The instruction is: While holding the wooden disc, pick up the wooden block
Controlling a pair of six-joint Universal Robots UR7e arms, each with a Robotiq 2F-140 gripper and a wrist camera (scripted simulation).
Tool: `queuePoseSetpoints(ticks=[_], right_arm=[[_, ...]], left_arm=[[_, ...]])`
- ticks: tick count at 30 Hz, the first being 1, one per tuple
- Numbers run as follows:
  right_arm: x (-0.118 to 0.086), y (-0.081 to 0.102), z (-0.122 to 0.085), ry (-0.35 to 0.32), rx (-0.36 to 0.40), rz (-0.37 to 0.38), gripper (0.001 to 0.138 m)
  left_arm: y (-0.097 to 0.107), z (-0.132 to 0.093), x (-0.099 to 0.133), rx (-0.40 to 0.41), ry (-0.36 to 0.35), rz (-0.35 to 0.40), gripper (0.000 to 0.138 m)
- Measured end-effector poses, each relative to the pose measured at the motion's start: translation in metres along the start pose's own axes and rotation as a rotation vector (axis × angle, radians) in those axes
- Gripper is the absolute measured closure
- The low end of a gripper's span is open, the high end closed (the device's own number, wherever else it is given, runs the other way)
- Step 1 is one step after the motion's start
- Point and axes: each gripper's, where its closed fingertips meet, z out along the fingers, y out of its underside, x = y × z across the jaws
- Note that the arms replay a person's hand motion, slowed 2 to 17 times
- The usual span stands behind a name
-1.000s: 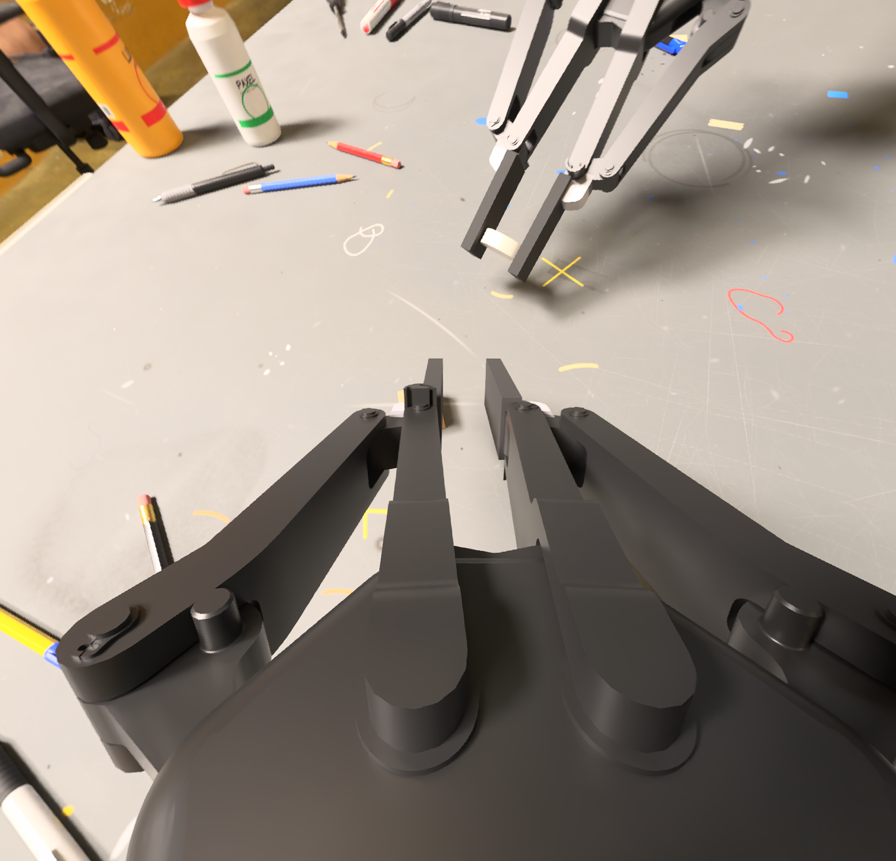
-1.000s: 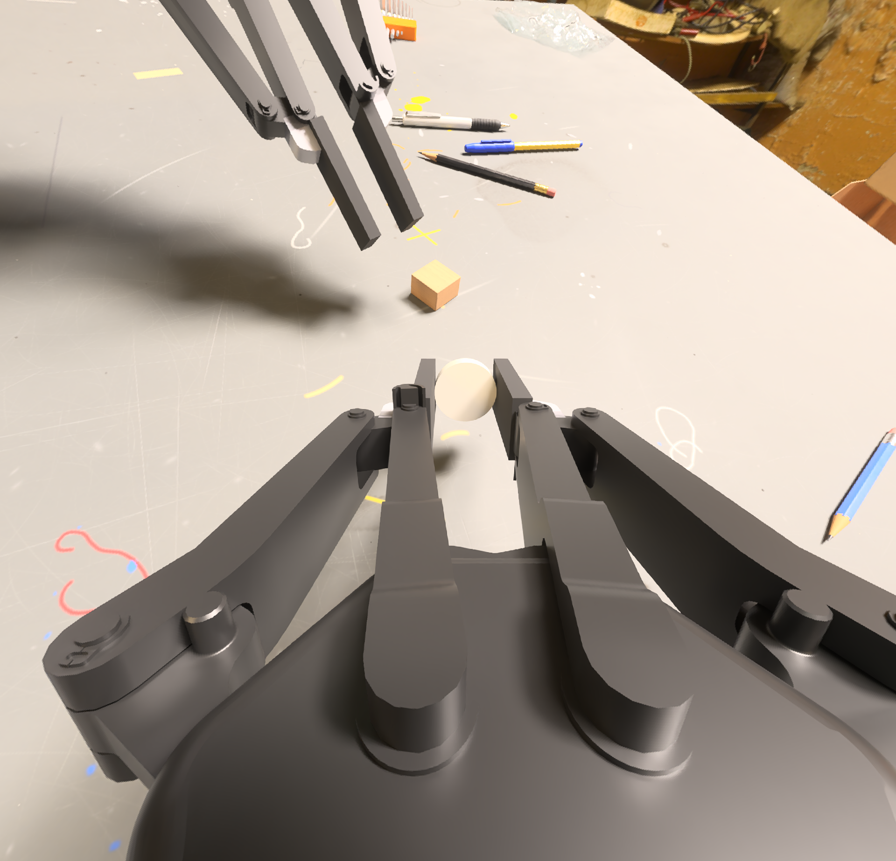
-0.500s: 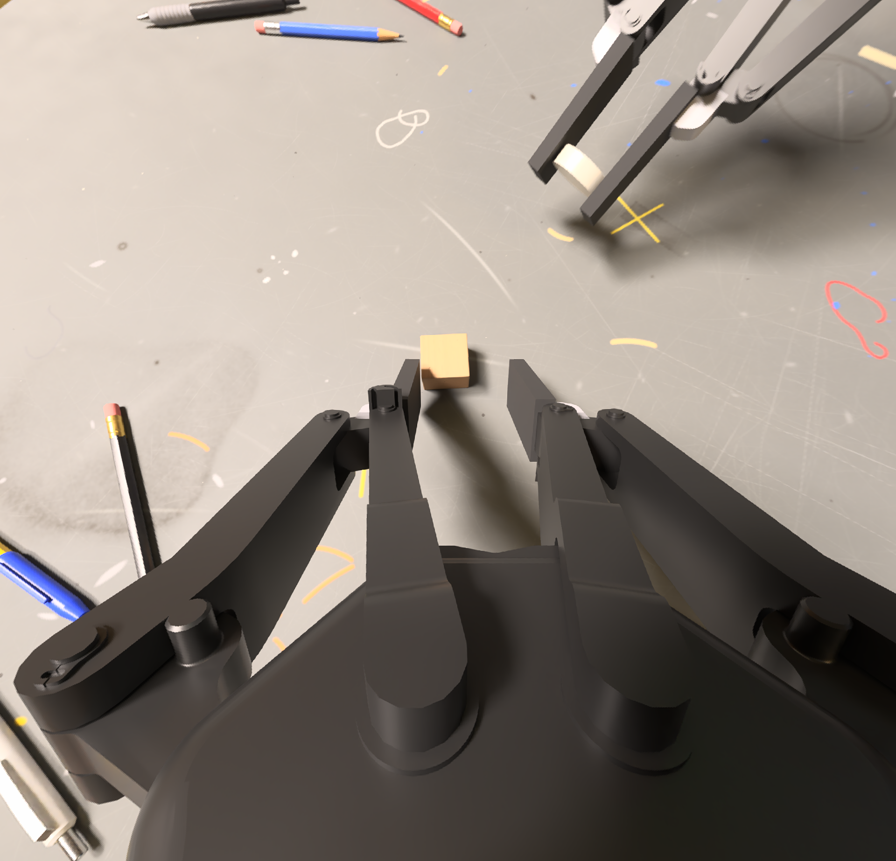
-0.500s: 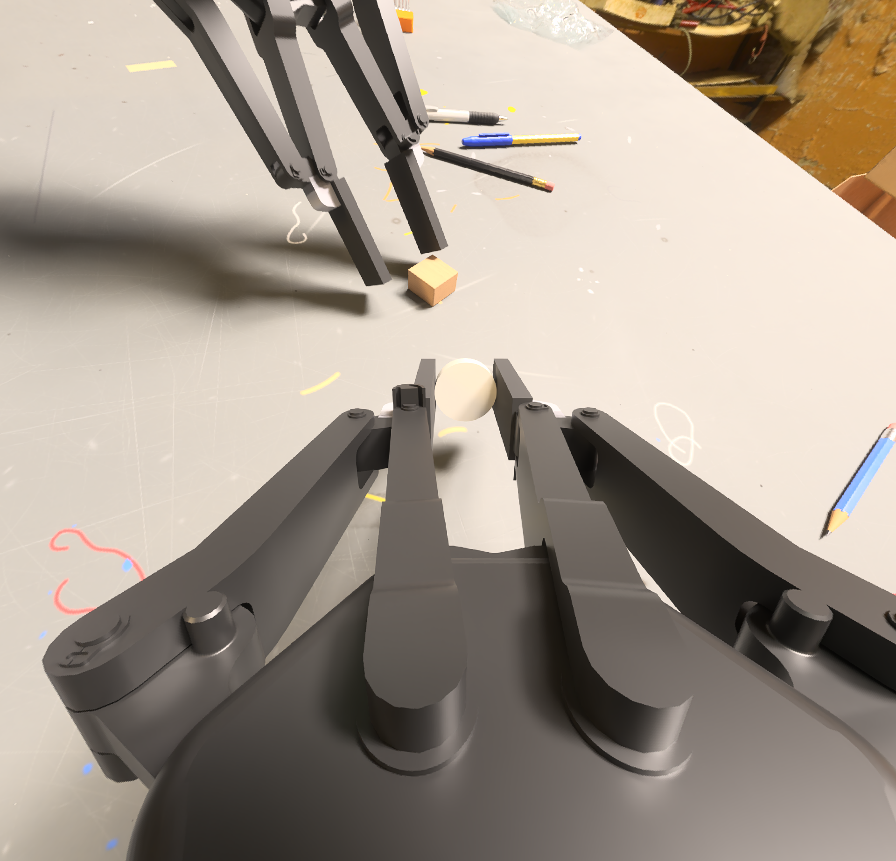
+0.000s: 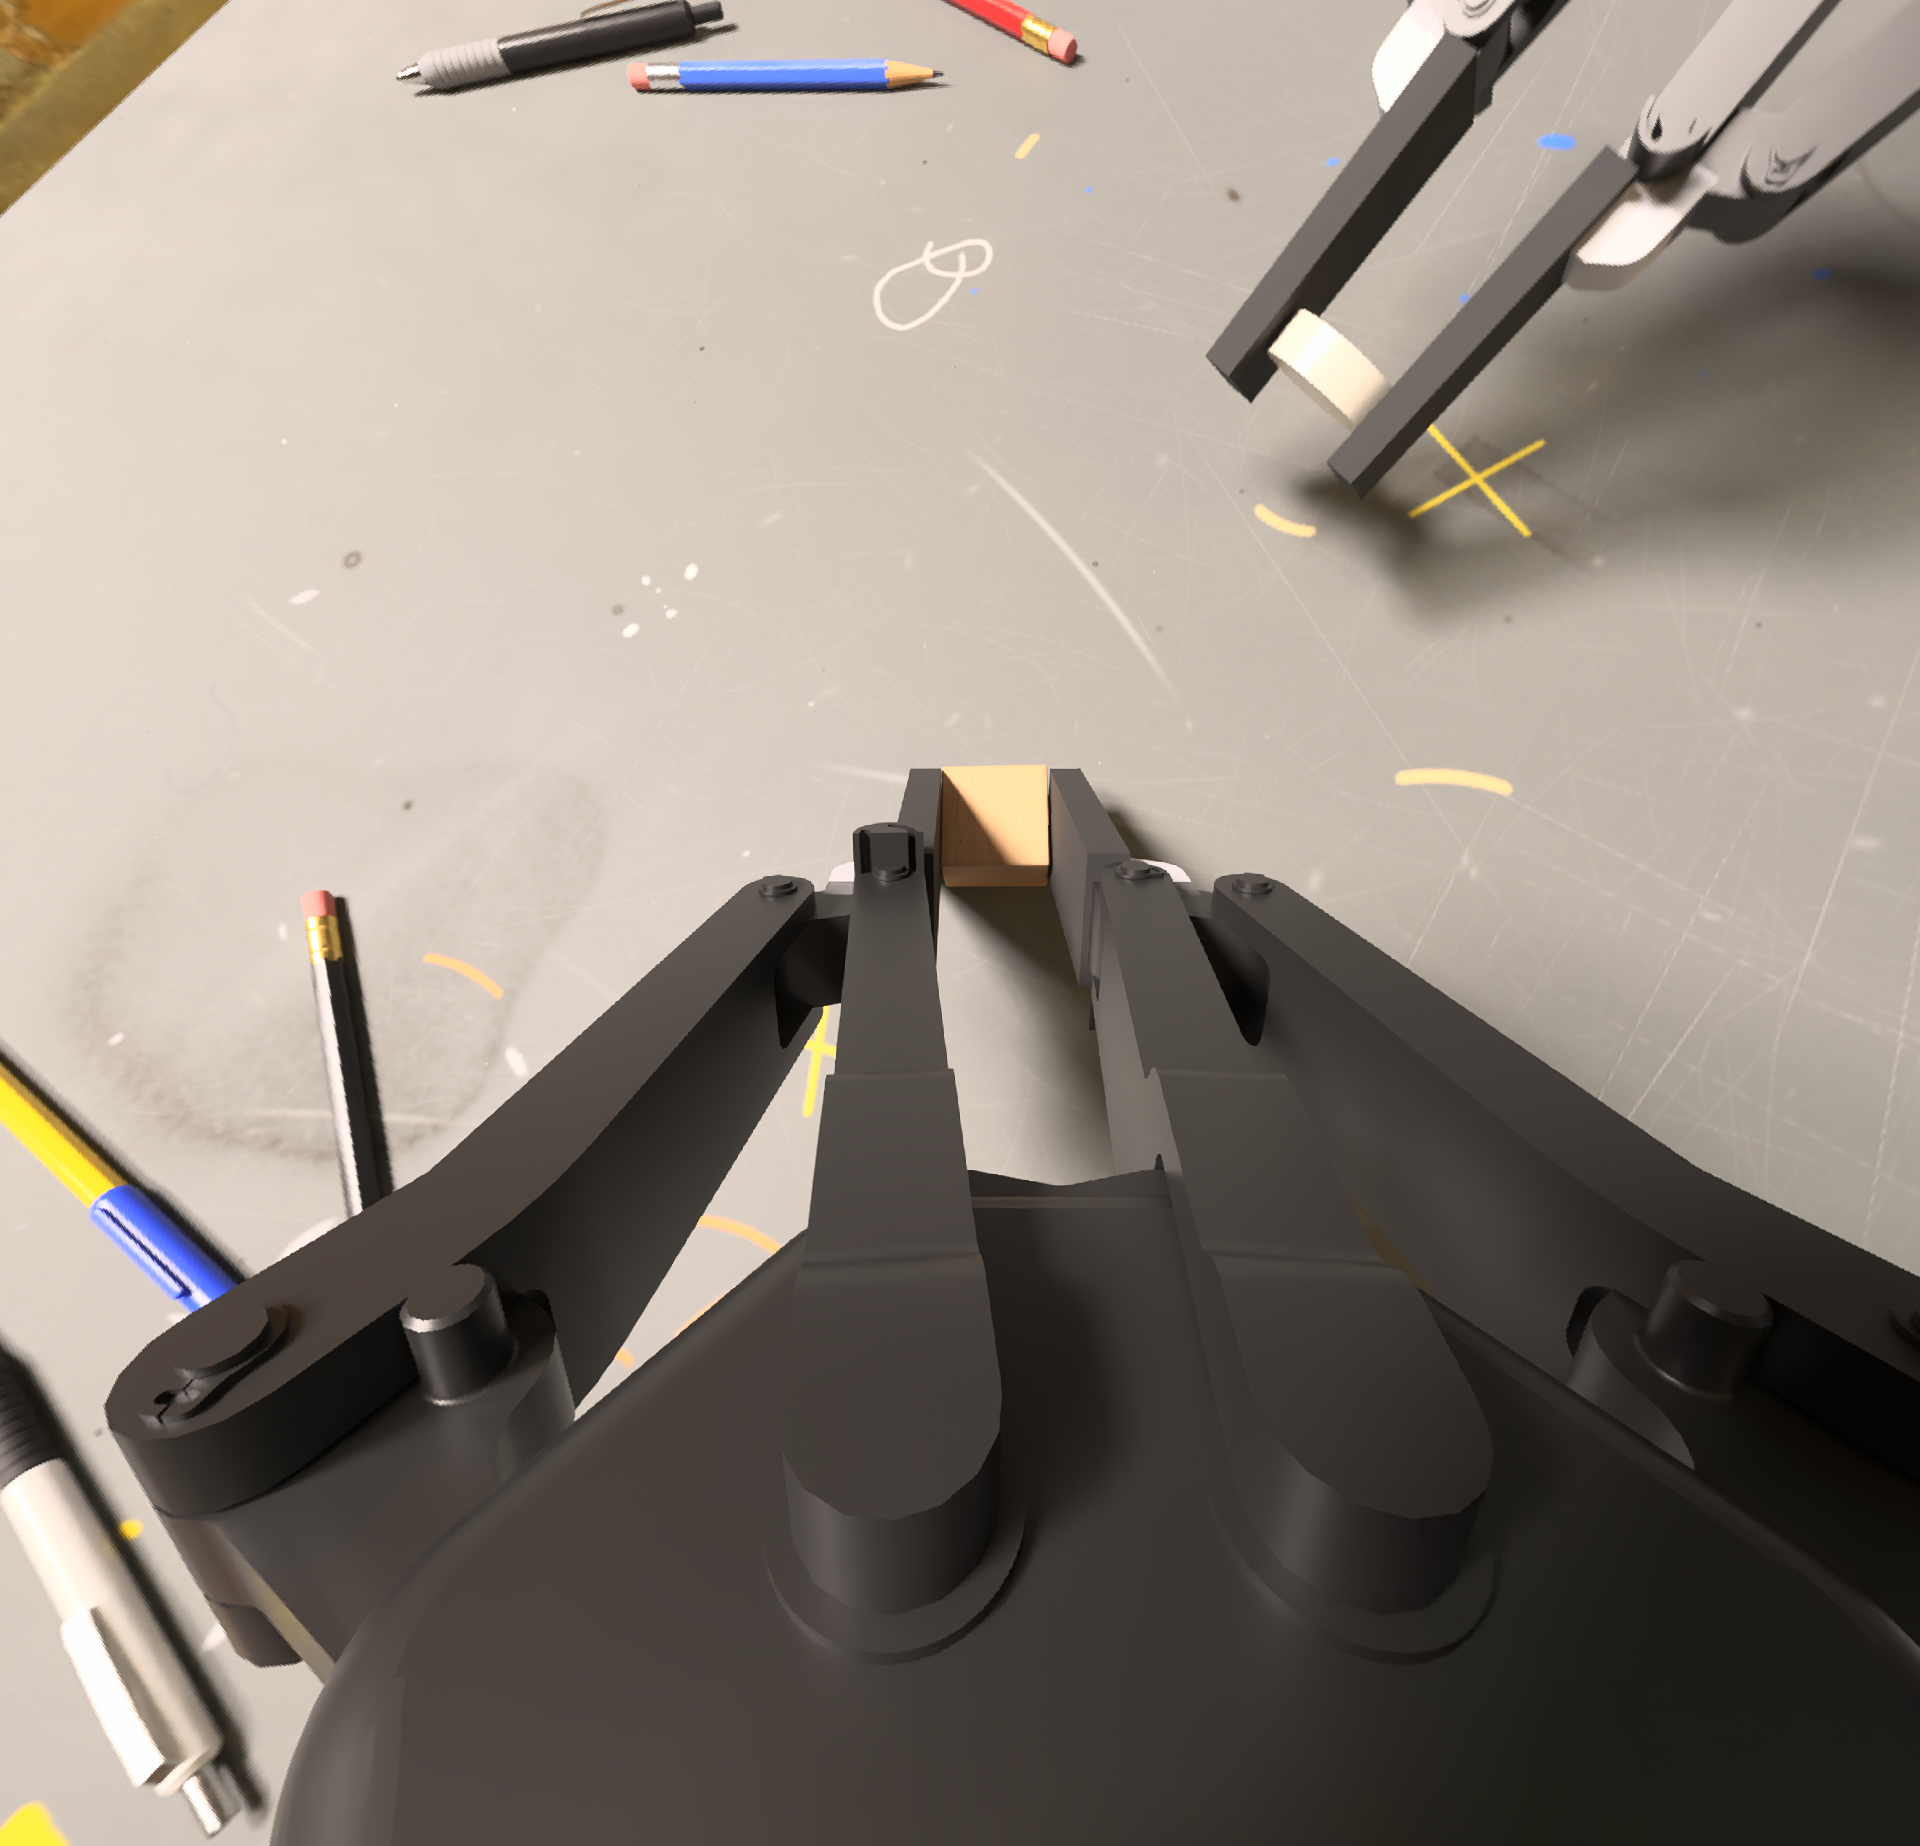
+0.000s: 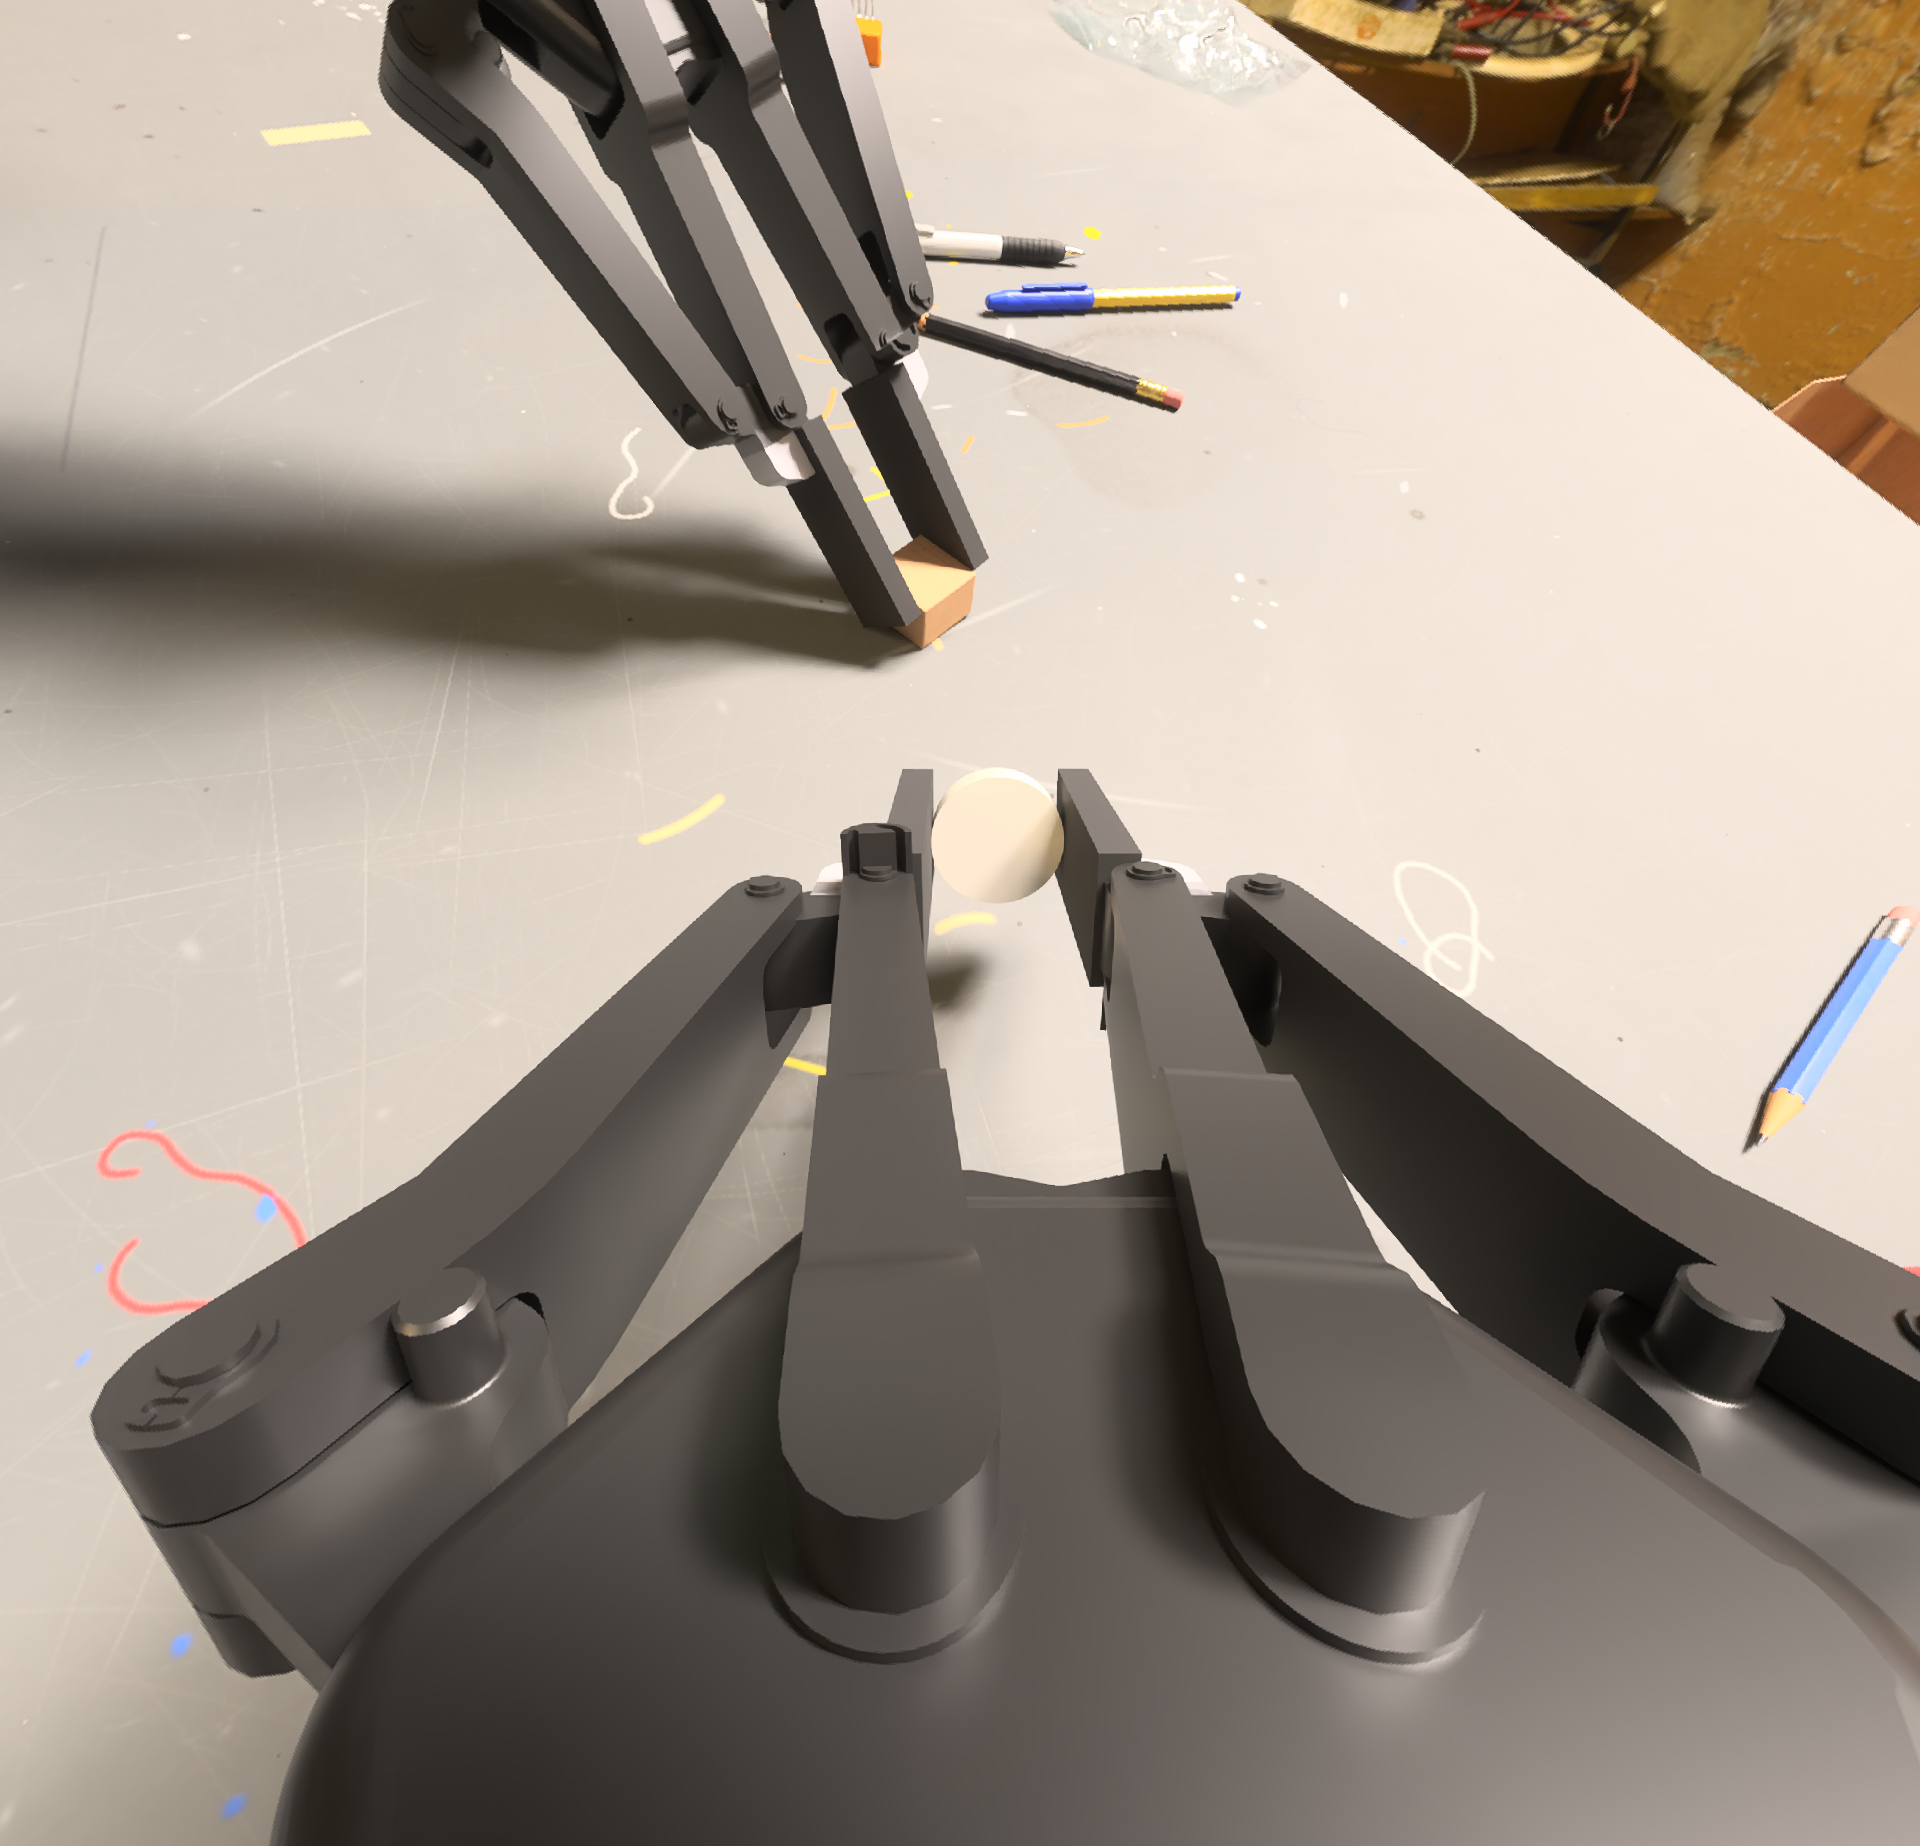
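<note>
The small tan wooden block (image 5: 992, 828) sits on the grey table (image 5: 520, 549) between my left gripper's (image 5: 992, 809) fingertips, which touch both of its sides. In the right wrist view the left gripper (image 6: 925, 581) stands steeply over the block (image 6: 940, 599), which rests on the table. My right gripper (image 6: 992, 809) is shut on the pale wooden disc (image 6: 997, 835), held on edge just above the table. In the left wrist view the right gripper (image 5: 1299, 423) with the disc (image 5: 1328, 373) is at the upper right, well apart from the block.
A black pen (image 5: 561, 35), a blue pencil (image 5: 774, 75) and a red pencil (image 5: 977, 4) lie at the far side. A black pencil (image 5: 338, 1048), a yellow-blue pen (image 5: 104, 1214) and a silver marker (image 5: 94, 1609) lie left of the left gripper. The blue pencil (image 6: 1834, 1027) lies right of the right gripper.
My left gripper has come down and forward over the block, and its fingers have closed from open onto the block's sides. The right gripper has kept hold of the disc and has barely moved.
</note>
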Motion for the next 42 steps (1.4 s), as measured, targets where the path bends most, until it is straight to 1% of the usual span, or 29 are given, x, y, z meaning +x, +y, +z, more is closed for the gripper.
queuePoseSetpoints(ticks=[3, 8, 14, 17, 23, 26, 32, 39, 42], right_arm=[[0.001, 0.000, -0.001, 0.004, 0.000, -0.003, 0.107], [0.001, -0.001, -0.001, 0.000, 0.004, 0.002, 0.107], [0.001, 0.001, 0.000, -0.008, -0.002, 0.012, 0.107], [0.001, 0.002, 0.001, -0.008, -0.007, 0.012, 0.107], [0.000, 0.003, 0.002, -0.011, -0.011, 0.012, 0.107], [-0.001, 0.003, 0.002, -0.013, -0.014, 0.012, 0.107], [-0.001, 0.004, 0.003, -0.013, -0.019, 0.011, 0.107], [-0.001, 0.005, 0.003, -0.020, -0.022, 0.018, 0.108], [-0.002, 0.005, 0.003, -0.022, -0.024, 0.020, 0.108]], left_arm=[[0.002, -0.005, -0.001, -0.007, -0.012, 0.031, 0.111], [-0.003, -0.019, 0.000, 0.017, -0.020, 0.043, 0.111], [-0.005, -0.035, 0.005, -0.003, -0.025, 0.086, 0.111], [-0.006, -0.042, 0.011, -0.010, -0.016, 0.111, 0.111], [-0.008, -0.047, 0.024, -0.020, 0.031, 0.141, 0.111], [-0.006, -0.048, 0.029, -0.039, 0.052, 0.157, 0.111], [0.000, -0.049, 0.043, -0.080, 0.117, 0.187, 0.111], [0.007, -0.054, 0.058, -0.121, 0.191, 0.212, 0.111], [0.008, -0.057, 0.062, -0.134, 0.209, 0.227, 0.111]])
